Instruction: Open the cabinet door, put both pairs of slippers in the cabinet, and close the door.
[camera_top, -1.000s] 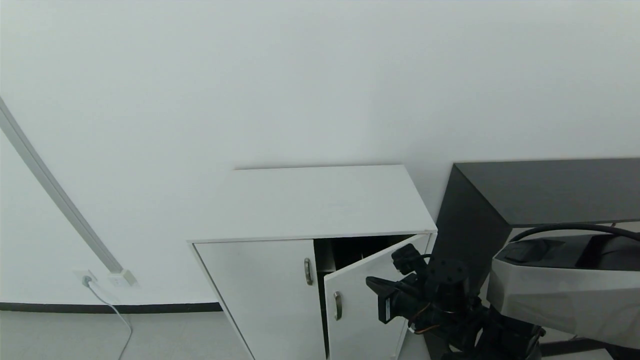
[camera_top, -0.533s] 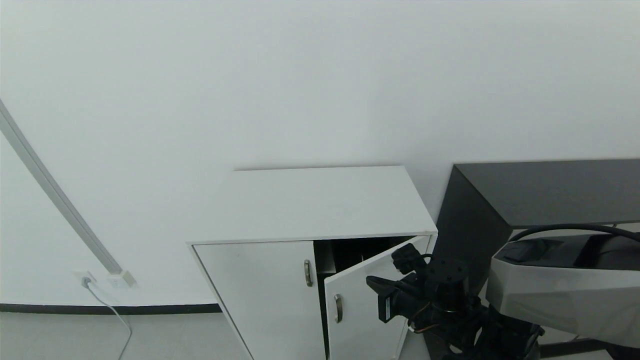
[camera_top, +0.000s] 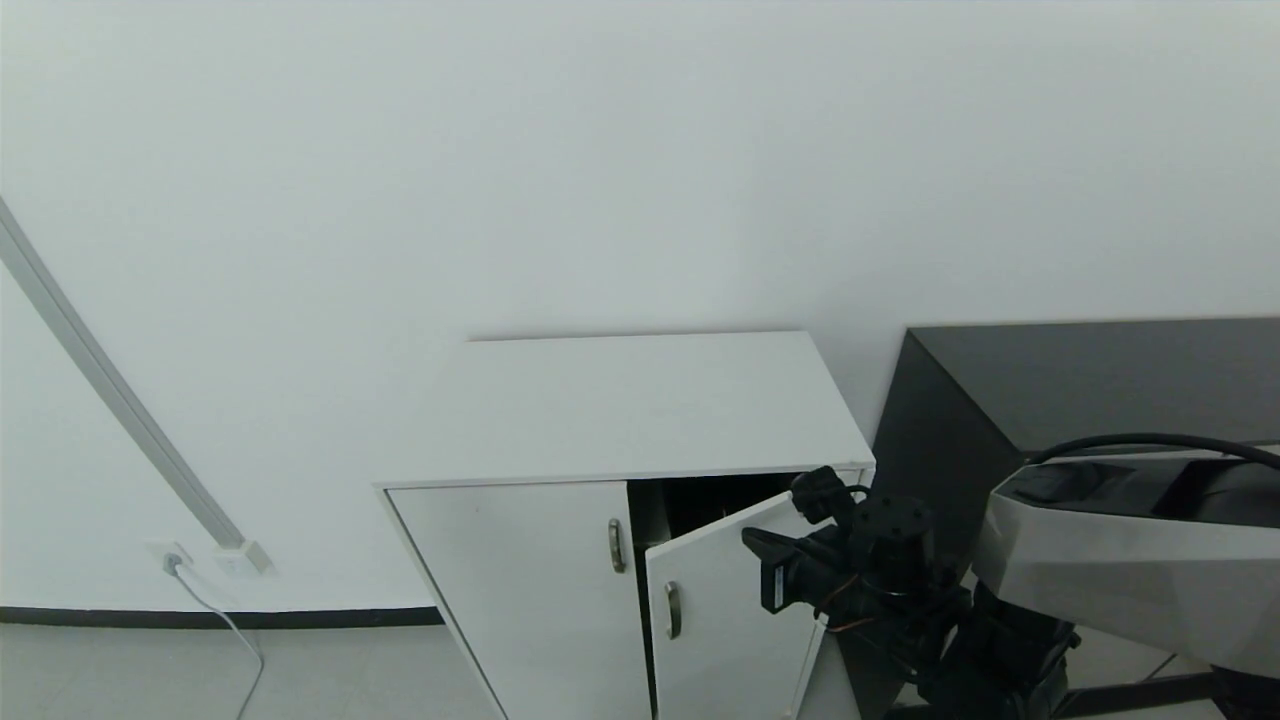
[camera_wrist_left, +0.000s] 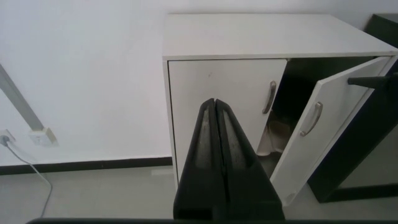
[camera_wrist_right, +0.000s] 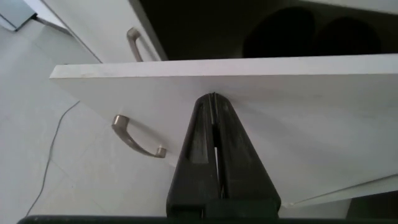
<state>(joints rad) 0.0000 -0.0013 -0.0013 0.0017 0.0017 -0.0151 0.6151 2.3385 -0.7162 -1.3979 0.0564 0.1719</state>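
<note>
The white cabinet (camera_top: 640, 400) stands against the wall. Its left door (camera_top: 520, 590) is closed and its right door (camera_top: 730, 620) is ajar at a narrow angle. My right gripper (camera_top: 752, 540) is shut, and its tips (camera_wrist_right: 214, 96) rest on the outer face of the right door (camera_wrist_right: 311, 124) near its top edge, above the door handle (camera_wrist_right: 138, 137). Two dark rounded shapes (camera_wrist_right: 280, 31) lie in the cabinet; whether they are slippers I cannot tell. A pale object (camera_wrist_left: 273, 134) sits lower inside. My left gripper (camera_wrist_left: 214, 102) is shut, empty, and held back from the cabinet front.
A black table (camera_top: 1100, 380) stands directly right of the cabinet, close to the open door. A wall socket with a cable (camera_top: 175, 560) and a slanted conduit (camera_top: 100, 370) are on the left. Bare floor (camera_wrist_left: 93, 199) lies before the cabinet.
The right door has swung a little further toward closed. My right gripper has moved toward the cabinet with it.
</note>
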